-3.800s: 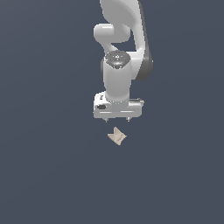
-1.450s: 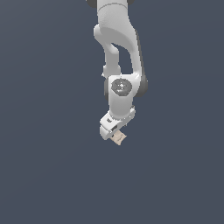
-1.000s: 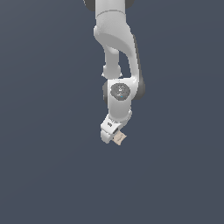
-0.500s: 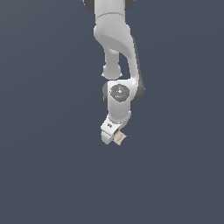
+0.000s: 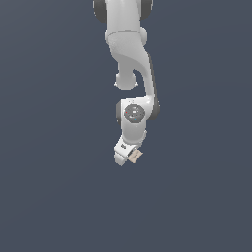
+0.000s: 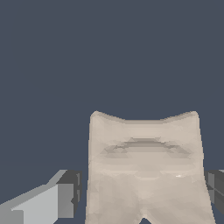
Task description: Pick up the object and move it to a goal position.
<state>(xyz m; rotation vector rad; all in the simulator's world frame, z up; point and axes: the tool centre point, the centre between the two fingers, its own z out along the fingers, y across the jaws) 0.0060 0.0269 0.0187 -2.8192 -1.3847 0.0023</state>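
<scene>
Both fingers (image 6: 61,201) flank the object (image 6: 146,168), gripper (image 5: 126,156) tilted.

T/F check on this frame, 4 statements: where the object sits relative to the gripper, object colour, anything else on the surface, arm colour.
1. The object sits between the gripper's fingers. True: in the wrist view a finger flanks it on each side.
2. The object is bright red. False: it is tan-beige.
3. A second loose item lies on the surface in the exterior view. False: only the arm and the object show against the plain dark grey background.
4. The arm is white. True.
</scene>
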